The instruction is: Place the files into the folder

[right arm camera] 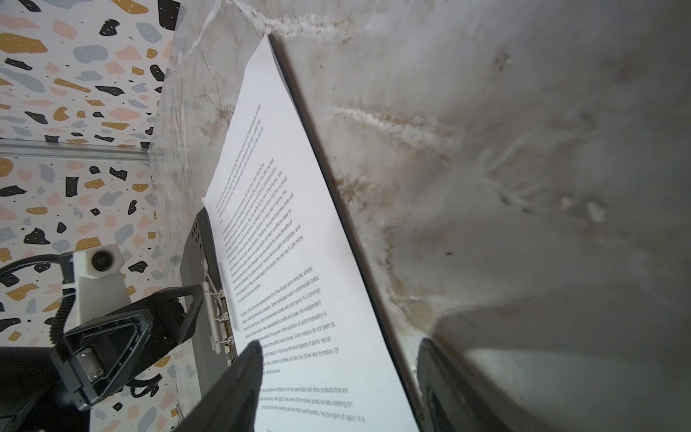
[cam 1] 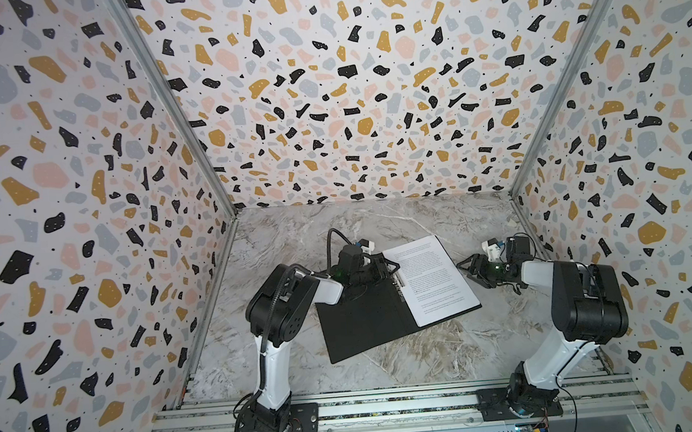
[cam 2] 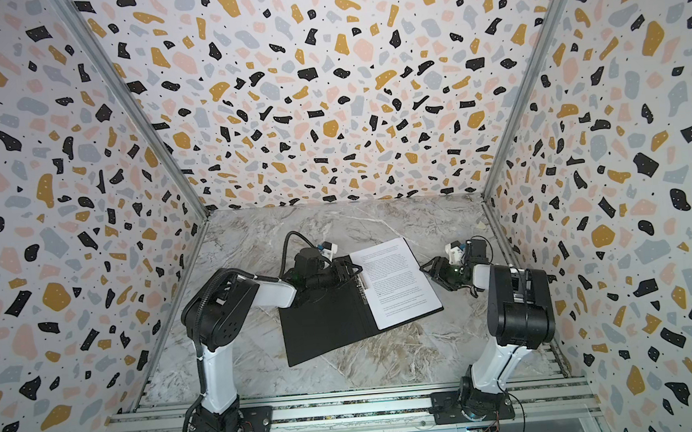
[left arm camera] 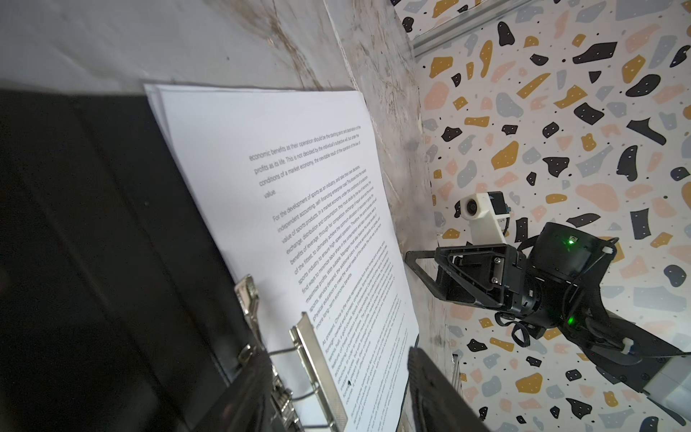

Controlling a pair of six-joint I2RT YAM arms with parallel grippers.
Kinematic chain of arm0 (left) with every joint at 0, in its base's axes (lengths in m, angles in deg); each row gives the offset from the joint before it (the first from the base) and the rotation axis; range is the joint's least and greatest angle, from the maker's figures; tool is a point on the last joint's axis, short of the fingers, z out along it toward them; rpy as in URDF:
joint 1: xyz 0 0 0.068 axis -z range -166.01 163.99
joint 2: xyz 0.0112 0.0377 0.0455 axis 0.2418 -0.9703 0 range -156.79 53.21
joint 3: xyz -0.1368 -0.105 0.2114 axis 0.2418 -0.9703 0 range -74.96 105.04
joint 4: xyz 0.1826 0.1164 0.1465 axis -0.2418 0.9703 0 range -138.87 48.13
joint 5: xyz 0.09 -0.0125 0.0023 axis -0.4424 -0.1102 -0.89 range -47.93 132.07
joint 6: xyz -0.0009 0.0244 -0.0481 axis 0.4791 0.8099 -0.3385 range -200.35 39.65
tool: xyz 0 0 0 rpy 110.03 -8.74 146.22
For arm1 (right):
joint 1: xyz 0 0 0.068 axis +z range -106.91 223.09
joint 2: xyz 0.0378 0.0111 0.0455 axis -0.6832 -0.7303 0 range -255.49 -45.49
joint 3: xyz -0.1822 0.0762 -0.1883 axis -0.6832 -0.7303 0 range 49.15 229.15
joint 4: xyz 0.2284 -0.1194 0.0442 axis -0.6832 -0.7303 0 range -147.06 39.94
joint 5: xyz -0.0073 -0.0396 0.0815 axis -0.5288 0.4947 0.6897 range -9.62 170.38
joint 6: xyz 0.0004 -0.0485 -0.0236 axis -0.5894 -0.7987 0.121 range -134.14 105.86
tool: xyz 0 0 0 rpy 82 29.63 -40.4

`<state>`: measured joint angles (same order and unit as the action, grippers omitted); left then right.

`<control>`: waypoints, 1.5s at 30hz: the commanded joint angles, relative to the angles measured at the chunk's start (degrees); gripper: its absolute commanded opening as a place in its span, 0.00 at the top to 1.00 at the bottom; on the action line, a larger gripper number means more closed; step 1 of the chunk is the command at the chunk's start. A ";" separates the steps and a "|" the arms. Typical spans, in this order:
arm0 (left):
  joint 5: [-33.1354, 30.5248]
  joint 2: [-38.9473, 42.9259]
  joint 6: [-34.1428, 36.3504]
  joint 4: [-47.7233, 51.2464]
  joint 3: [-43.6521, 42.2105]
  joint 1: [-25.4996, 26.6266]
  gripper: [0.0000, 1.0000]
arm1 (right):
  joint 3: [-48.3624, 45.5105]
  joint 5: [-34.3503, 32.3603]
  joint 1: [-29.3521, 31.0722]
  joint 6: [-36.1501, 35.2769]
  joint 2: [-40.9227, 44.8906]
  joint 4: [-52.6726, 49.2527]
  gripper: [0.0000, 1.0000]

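White printed paper sheets (cam 1: 428, 280) lie on the open black-lined folder (cam 1: 360, 328), just beside its silver metal spine clip (left arm camera: 316, 370). The left gripper (cam 1: 389, 266), jaws spread, stands over the clip and is nearer. The right gripper (cam 1: 467, 270), also spread, hovers off the sheets' edge farthest from the clip.

One folder (cam 1: 360, 328), one stack of files (cam 1: 432, 280)

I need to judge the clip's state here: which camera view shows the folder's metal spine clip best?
The left wrist view: the metal spine clip is close in the foreground, its plate and wire loops distinct. The right wrist view shows it smaller, edge-on. In both top views it is only a thin pale strip.
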<state>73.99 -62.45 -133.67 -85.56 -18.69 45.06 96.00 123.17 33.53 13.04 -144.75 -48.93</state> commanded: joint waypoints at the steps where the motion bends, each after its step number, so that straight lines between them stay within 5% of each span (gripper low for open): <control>1: -1.38 0.83 2.26 1.71 0.07 -0.66 0.41 | -0.49 0.19 -0.41 -0.79 1.00 -0.07 0.34; 19: -0.33 -5.10 0.86 0.43 4.10 -0.84 0.41 | -0.64 0.64 -0.83 -0.62 1.01 0.34 0.34; 45: 1.59 -1.26 -4.87 -9.45 0.99 1.31 0.41 | -0.83 2.30 -0.90 -0.53 0.06 0.76 0.34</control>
<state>74.62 -66.36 -138.00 -90.96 -16.30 45.89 95.57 124.76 32.90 12.98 -144.86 -48.32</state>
